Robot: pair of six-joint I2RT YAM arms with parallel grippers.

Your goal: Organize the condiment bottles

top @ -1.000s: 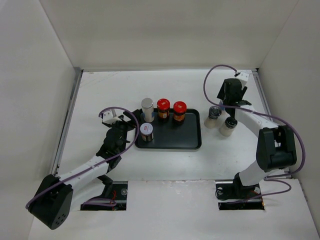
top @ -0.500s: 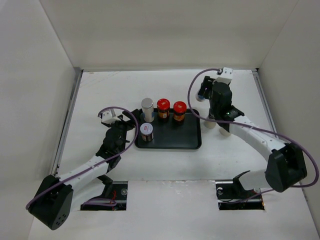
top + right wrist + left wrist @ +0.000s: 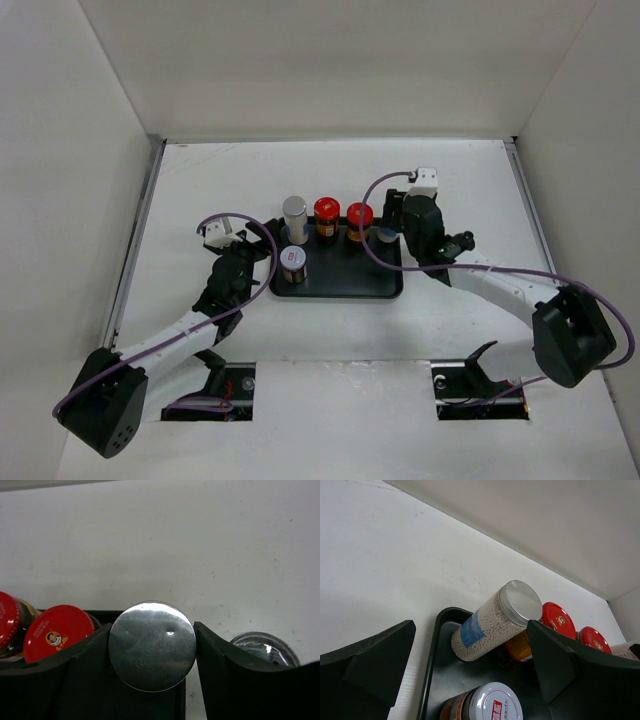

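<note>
- Silver-lidded jar (image 3: 152, 641) is now at the back right corner of the tray (image 3: 340, 288), carried in from the table (image 3: 300, 170), beside the red-capped jars (image 3: 327, 208).
- Right gripper (image 3: 151, 652) clamps it; left gripper (image 3: 252, 260) gapes empty.
- We judge release comes next; a glass jar (image 3: 264, 647) waits outside.

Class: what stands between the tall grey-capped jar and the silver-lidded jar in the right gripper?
Two red-capped jars, side by side on the tray; the top view shows it.

Little lettering, none legible.
The white-lidded jar (image 3: 487, 706) has a red patch with white characters, unreadable; a red cap (image 3: 56, 631) bears a small face logo; the silver-lidded jar (image 3: 152, 645) shows faint embossed marks.
</note>
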